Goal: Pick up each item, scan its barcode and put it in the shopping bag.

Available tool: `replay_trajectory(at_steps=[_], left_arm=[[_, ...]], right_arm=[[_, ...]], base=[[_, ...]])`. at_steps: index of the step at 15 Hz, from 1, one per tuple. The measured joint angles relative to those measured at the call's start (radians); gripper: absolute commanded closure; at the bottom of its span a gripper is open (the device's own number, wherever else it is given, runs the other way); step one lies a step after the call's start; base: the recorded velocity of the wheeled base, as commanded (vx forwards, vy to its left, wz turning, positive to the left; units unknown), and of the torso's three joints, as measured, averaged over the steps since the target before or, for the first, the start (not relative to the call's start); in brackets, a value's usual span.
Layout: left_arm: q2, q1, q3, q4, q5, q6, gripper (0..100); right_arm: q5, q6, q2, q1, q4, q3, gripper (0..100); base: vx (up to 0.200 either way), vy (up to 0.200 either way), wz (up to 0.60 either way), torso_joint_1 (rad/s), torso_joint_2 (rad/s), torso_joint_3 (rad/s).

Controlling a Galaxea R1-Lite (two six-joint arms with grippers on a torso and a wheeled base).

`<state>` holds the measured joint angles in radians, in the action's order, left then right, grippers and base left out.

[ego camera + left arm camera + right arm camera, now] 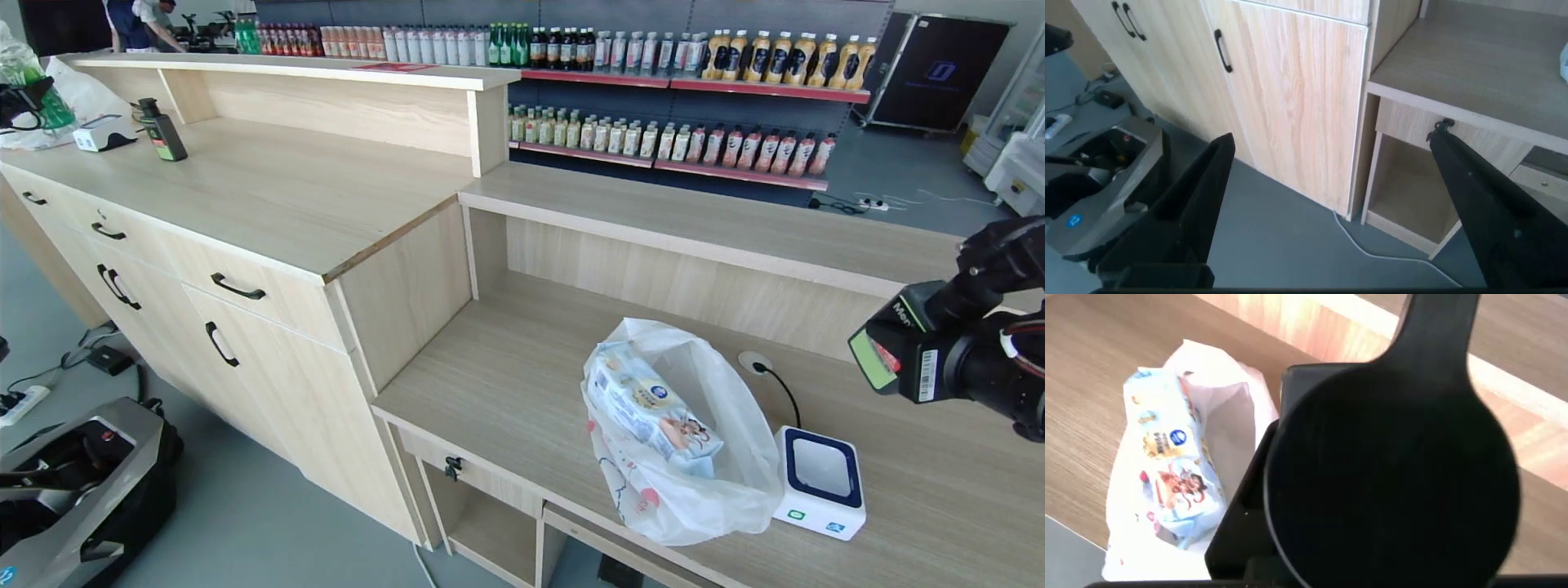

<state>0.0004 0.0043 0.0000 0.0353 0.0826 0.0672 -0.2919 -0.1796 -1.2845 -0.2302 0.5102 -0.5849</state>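
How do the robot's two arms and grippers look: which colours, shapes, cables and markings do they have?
The left gripper has two flat, matte black fingers tapering toward their tips, without markings. The right arm is black too, with a thick cylindrical wrist and thin red and white cables beside it. The right gripper is also black.

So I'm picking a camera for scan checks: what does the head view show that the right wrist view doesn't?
Head only: the scanner, the barcode on the held black item, the drink shelves behind. Right wrist only: the item's plain dark side, close up. Both: the shopping bag with the light blue pack in it, on the wooden counter.
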Motion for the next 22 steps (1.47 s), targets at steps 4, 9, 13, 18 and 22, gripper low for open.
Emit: replay_trajectory(at_steps=[4,9,13,18,22], left_arm=[[0.000,0.000,0.000,0.000,0.000,0.000,0],[0.000,0.000,0.000,0.000,0.000,0.000,0],[0.000,0.001,0.000,0.000,0.000,0.000,0],[0.000,0.000,0.000,0.000,0.000,0.000,0],[0.000,0.001,0.000,0.000,0.000,0.000,0]], right_arm=[[0.053,0.050,-0.110,0.042,0.049,-0.007,100],[0.337,0.008,-0.284,0.177,0.104,-0.013,100],[0.621,-0.229,-0.418,0.314,0.120,-0.014,100],[0.647,-0.251,-0.527,0.353,0.146,-0.013,100],[0.652,-0.262,-0.587,0.351,0.173,-0.025,100]], base=[[0.000,0.000,0.00,0.000,0.00,0.000],[0.000,0.000,0.00,0.000,0.00,0.000],[0.000,0.000,0.00,0.000,0.00,0.000],[0.000,0.000,0.00,0.000,0.00,0.000],[0.000,0.000,0.00,0.000,0.00,0.000]])
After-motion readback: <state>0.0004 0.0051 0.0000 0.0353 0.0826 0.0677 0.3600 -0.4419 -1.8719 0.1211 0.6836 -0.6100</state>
